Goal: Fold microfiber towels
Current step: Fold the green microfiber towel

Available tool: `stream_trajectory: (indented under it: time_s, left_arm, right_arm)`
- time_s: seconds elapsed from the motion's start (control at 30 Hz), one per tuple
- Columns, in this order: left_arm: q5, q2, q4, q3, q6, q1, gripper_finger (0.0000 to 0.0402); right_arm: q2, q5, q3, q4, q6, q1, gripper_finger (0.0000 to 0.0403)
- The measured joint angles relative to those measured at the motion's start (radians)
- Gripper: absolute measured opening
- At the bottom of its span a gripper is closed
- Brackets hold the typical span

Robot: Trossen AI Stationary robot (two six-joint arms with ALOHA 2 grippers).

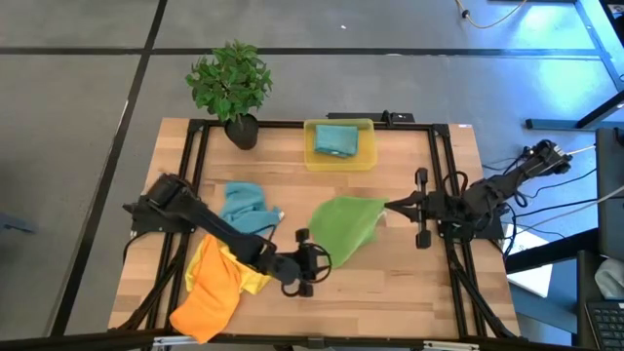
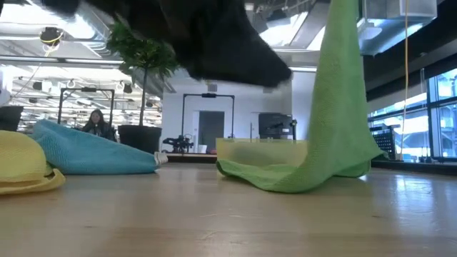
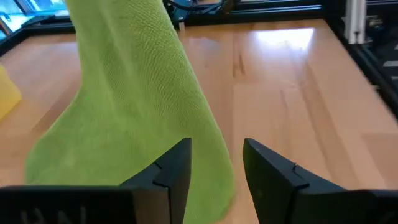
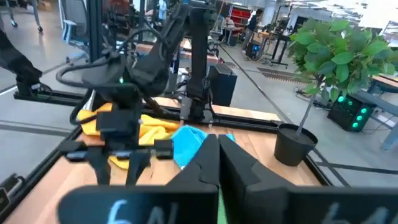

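Four towels out on the wooden table [image 1: 390, 283], plus one more teal one folded up in the yellow bin [image 1: 339, 144] at 12 o'clock. Green towel [image 1: 346, 226] near dead centre, pinched at its 3 o'clock corner by the right gripper [image 1: 392, 206], fingers closed tight on the cloth. Hangs like a curtain in the low view, lower end pooled on the wood just in front of the bin. Left gripper [image 1: 322, 261] moving in at the towel's 7 o'clock edge, fingers [image 3: 173, 171] parted with nothing between them, green cloth just beyond the tips.

Loose teal towel [image 1: 244, 206] crumpled at about 9 o'clock. Orange towel [image 1: 210, 290] and yellow towel [image 1: 249, 278] bunched together down at 7–8 o'clock, partly under the left arm, orange one draping over the table edge.

Surface: pale wood planks, glossy enough to bounce the ceiling lights, ringed by a black metal frame [image 1: 195, 166]. Potted plant [image 1: 232, 86] at the 11 o'clock corner. Grey floor all round. Beyond the table, big open lab space: bright ceiling lights, tall windows off to one side, workbenches and racks, a person [image 2: 95, 121] seated way in the back.
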Motion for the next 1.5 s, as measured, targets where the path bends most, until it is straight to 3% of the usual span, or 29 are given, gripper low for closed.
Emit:
stream_trajectory:
  time_s: [0.13,0.3,0.57,0.97,1.13,1.3,1.5]
  left_arm:
    - [0.007,0.083,0.106,0.007,0.075,0.006,0.0137]
    - [0.019,0.143,0.104,0.072,0.081,0.011,0.0141]
    - [0.018,0.157,-0.216,0.090,-0.138,0.070,0.0141]
    - [0.009,0.146,-0.456,0.097,-0.251,0.182,0.0138]
    - [-0.032,0.121,-0.585,0.096,-0.246,0.239,0.0136]
    - [-0.053,0.059,-0.742,0.088,-0.225,0.275,0.0135]
    - [-0.103,-0.083,-0.719,0.091,-0.169,0.206,0.0135]
  right_arm:
    - [0.022,-0.003,0.000,0.000,-0.004,-0.032,0.0000]
    - [0.045,-0.017,0.000,0.001,-0.004,-0.072,0.0000]
    - [0.063,-0.115,0.000,-0.072,0.074,-0.091,0.0000]
    - [0.152,-0.248,0.000,-0.259,0.330,-0.061,0.0000]
    - [0.213,-0.261,0.000,-0.325,0.387,-0.052,0.0000]
    - [0.269,-0.203,0.000,-0.372,0.418,-0.056,0.0000]
    - [0.331,-0.195,0.000,-0.385,0.420,-0.077,0.0000]
